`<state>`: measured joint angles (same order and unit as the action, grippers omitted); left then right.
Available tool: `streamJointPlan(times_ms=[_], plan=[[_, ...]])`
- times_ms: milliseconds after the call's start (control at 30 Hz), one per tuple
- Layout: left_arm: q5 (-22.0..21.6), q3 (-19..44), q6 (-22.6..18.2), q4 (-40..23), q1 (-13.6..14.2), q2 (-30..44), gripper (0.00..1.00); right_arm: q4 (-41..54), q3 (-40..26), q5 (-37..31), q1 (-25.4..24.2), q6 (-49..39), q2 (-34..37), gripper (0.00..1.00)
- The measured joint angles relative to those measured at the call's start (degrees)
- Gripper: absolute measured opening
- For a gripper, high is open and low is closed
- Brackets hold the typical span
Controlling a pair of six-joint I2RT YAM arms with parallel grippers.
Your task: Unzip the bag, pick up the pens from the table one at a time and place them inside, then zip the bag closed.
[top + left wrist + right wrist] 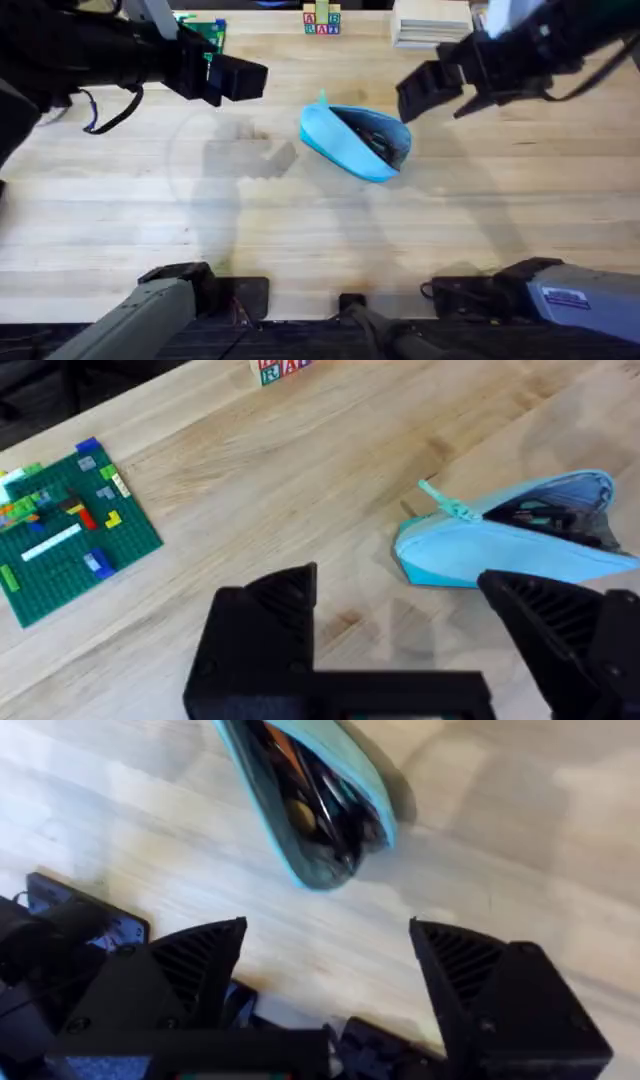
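Bag [352, 143] gapes unzipped on the table [300, 230], pens inside, right tool [432, 88] spread empty nearest its far end, left tool [236, 80] open farther off.

Overhead and both wrist views share the bag [355, 142].

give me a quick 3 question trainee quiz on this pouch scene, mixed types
1. True or false: the bag is zipped shut.
2. What lies inside the bag? A) pens B) toy blocks C) nothing
3. Fill in: both the left gripper and the right gripper have their jaws ____.

Key: 1 false, the bag gapes open. 2 A. 3 open, neither holding anything.
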<state>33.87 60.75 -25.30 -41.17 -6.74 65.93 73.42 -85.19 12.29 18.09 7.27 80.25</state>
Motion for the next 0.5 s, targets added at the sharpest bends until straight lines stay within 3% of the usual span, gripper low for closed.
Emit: streamJointPlan(times_ms=[267,333,500], plan=[[0.0,0.0,0.0,0.0,0.0,0.0,0.994,-7.7,-3.8,-4.2,6.9,-0.5,6.9,0.998],[0.0,0.0,0.0,0.0,0.0,0.0,0.994,-16.5,-3.8,-5.0,8.8,-0.5,9.1,0.997],[0.0,0.0,0.0,0.0,0.0,0.0,0.994,-20.3,-3.9,-5.0,9.1,-0.5,9.1,0.997]])
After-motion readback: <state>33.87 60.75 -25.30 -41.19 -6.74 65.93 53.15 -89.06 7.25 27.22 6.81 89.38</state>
